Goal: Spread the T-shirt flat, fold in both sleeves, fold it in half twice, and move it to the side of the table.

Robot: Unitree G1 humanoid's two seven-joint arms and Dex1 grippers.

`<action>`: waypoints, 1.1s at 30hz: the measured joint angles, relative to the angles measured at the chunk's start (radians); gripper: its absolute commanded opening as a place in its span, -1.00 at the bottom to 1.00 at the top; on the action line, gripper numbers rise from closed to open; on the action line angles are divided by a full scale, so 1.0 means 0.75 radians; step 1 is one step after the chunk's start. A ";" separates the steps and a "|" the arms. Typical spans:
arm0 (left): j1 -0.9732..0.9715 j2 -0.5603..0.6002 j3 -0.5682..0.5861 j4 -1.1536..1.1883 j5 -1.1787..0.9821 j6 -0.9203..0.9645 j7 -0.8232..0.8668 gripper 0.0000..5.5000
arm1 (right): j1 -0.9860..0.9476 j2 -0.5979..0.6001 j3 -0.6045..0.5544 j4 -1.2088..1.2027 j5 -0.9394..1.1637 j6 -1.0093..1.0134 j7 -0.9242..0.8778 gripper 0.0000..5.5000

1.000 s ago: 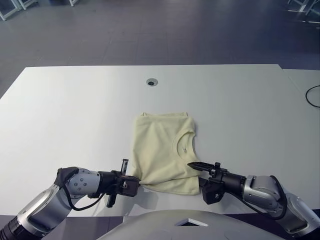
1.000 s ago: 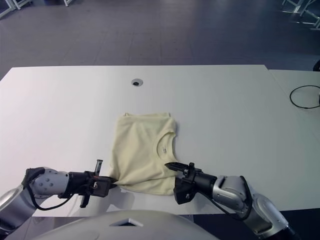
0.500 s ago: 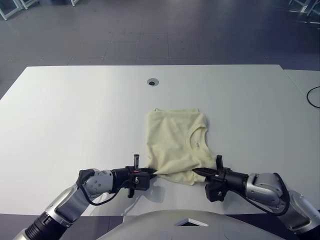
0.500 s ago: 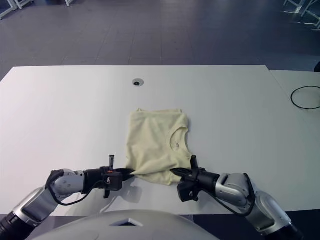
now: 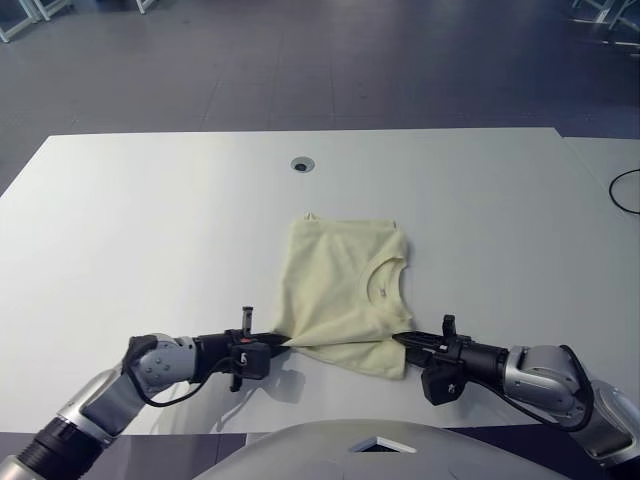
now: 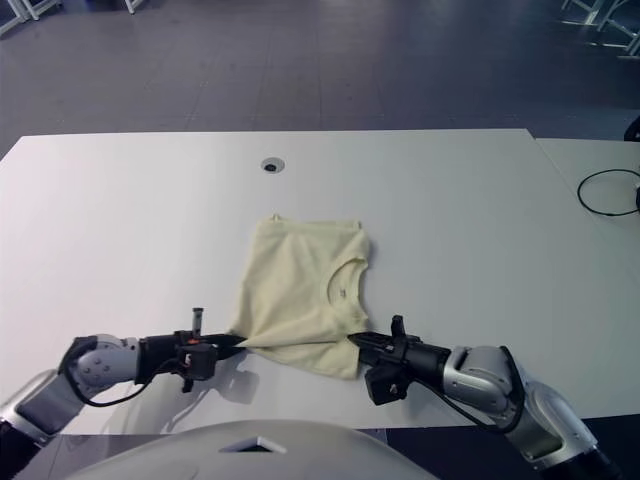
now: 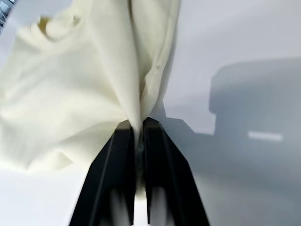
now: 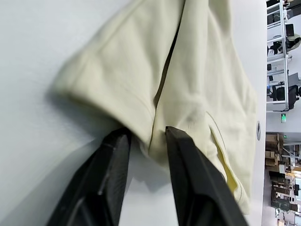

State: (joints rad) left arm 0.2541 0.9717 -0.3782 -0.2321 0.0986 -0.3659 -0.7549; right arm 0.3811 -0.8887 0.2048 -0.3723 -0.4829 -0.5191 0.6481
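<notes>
Counter (image 5: 120, 230), white, with a small round port (image 5: 301, 165) towards its far edge and a dark cable (image 6: 607, 190) at its right edge.

Shirt (image 5: 340, 290), pale yellow, lies as a compact, roughly rectangular bundle. It is nearer the near edge than the far one and about midway between the left and right edges. The neckline faces up on the right half and no sleeve sticks out. Spreading and sleeve folds therefore appear complete, but the halvings are not yet done, though the layers underneath are hidden. The near edge is drawn out into a point only at its left end, where it is gripped, so the bundle is not quite square.

Left tool (image 7: 136, 136), low over the counter, has its fingers closed tight on the near-left corner of the shirt, with cloth bunched between them.

Right tool (image 8: 148, 136), also low, is at the near-right corner. Its fingers stand slightly apart with a loose fold of cloth at their tips.

Remaining, by this reading: finish the near-side fold, fold the shirt in half, carry or slide the bundle to one side of the counter, set it down without opening the folds, and release both corners.
</notes>
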 measured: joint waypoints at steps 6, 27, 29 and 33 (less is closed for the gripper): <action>0.069 0.094 0.050 -0.139 -0.031 0.153 -0.057 -0.98 | -0.001 0.003 -0.010 0.012 -0.037 -0.053 -0.067 0.00; 0.073 0.091 0.051 -0.291 0.006 0.355 -0.124 -0.98 | 0.003 0.091 0.079 0.000 -0.051 0.010 -0.078 -0.49; 0.072 0.080 0.038 -0.322 0.028 0.385 -0.124 -0.98 | 0.013 0.091 0.080 0.000 -0.052 0.010 -0.075 -0.60; 0.071 0.035 0.004 -0.357 0.068 0.408 -0.123 -0.98 | 0.015 0.091 0.082 -0.001 -0.057 0.016 -0.071 -0.82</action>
State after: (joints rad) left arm 0.3076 0.9981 -0.3748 -0.4995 0.1499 -0.0597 -0.8474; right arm 0.3926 -0.8204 0.2660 -0.3732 -0.5255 -0.5074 0.5951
